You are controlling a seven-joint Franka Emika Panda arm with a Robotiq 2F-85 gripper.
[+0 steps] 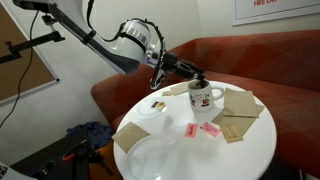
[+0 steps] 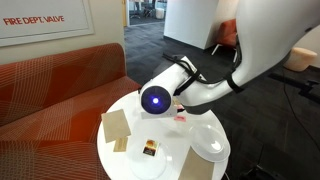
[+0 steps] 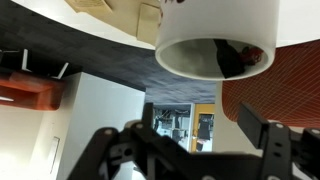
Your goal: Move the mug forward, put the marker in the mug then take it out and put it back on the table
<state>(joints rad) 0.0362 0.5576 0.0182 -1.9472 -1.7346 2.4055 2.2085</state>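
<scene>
Mug [image 1: 205,97]: upright on the table [image 1: 255,150]; long axis vertical, mouth up; in the wrist view, which stands upside down, its round pale mouth [image 3: 215,55] faces the camera
Marker: shows black against the mug's pale inside; which way it points cannot be told
Gripper [image 1: 199,78]: hangs just above the mug's mouth; in the wrist view [image 3: 192,148] the fingers [image 3: 272,145] stand wide apart with nothing between them
Writing: red "FIRE DEPT. VALVE" on a wall sign [image 2: 32,18]; a cut-off sign [image 1: 268,8] shows "FIRE DE"; the mug's dark and red print is too small to read
Edges: the mug sits toward the rim by the couch [image 1: 255,60]; brown napkins [image 1: 240,103] lie just beside it; pink packets [image 1: 200,131] lie nearer the middle
Open room: bare white top between mug and packets; a clear plate [image 1: 155,158] lies by the near rim
</scene>
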